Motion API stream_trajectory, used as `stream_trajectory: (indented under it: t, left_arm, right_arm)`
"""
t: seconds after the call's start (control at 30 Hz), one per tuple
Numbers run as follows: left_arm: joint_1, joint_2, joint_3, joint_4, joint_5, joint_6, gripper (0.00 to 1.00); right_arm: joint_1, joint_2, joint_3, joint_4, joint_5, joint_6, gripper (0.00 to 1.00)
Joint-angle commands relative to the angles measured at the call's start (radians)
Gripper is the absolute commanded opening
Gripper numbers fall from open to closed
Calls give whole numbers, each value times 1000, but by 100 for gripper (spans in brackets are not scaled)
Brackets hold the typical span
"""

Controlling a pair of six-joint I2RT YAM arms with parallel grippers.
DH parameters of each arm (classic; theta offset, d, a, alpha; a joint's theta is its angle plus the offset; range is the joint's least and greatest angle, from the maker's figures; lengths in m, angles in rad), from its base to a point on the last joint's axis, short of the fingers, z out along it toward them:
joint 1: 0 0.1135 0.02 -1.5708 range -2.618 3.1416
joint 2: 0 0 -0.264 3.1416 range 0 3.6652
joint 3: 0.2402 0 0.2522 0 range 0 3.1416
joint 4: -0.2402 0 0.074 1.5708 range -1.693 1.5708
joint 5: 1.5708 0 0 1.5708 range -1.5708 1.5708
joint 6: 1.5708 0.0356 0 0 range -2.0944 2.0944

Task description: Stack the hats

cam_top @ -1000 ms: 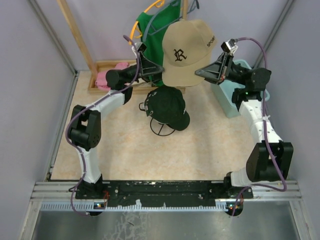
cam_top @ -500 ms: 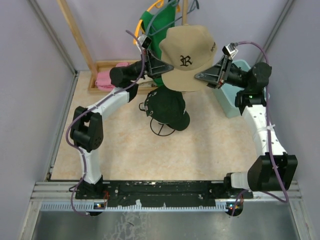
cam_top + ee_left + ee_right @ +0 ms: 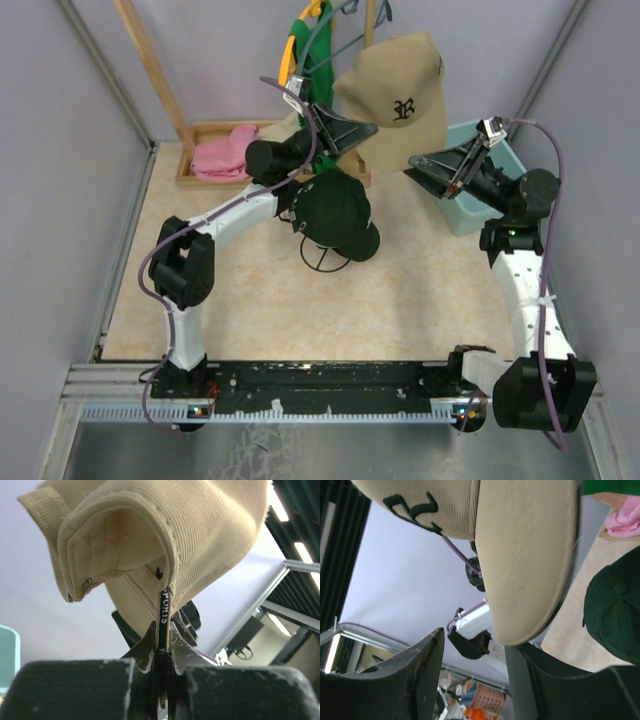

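Observation:
The tan hat (image 3: 392,100) with dark lettering hangs in the air above the table's back. My left gripper (image 3: 366,130) is shut on its rear band, and in the left wrist view the band (image 3: 163,611) runs down between the closed fingers of the left gripper (image 3: 163,639). My right gripper (image 3: 416,168) stands open just right of the hat, gripping nothing. The tan brim (image 3: 530,555) hangs just above the right gripper's (image 3: 476,652) spread fingers. A black hat (image 3: 335,214) sits on a wire stand below, also seen as a dark hat (image 3: 615,615).
A pink cloth (image 3: 225,152) lies in a wooden tray at the back left. A green shirt (image 3: 300,55) on an orange hanger hangs from the wooden rack behind. A teal bin (image 3: 480,200) stands at the right, under the right arm.
The left gripper shut on the tan hat's rear. The right gripper let go of it, opened and drew back right. The hat swung up and to the right.

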Motion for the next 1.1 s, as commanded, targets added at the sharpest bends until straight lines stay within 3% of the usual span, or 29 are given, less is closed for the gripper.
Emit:
stream_trajectory:
  t: [0.0,0.3,0.6,0.83,1.07]
  left_arm:
    - [-30,-46,-31,51,-181,179,0]
    - [-83,-103,-106,61,-351,301,0]
    - [-83,-129,-142,93,-400,258,0]
    - [-92,-156,-198,119,-432,242,0]
    - [-109,-135,-195,141,-446,213,0]
  right_arm:
    - [4,-60,-76,276,99,175,51]
    - [3,-126,-210,334,265,139,48]
    - [0,-145,-174,79,234,-63,49]
    - [-1,-108,-157,137,286,-117,49]
    - [0,-55,-169,261,337,-62,50]
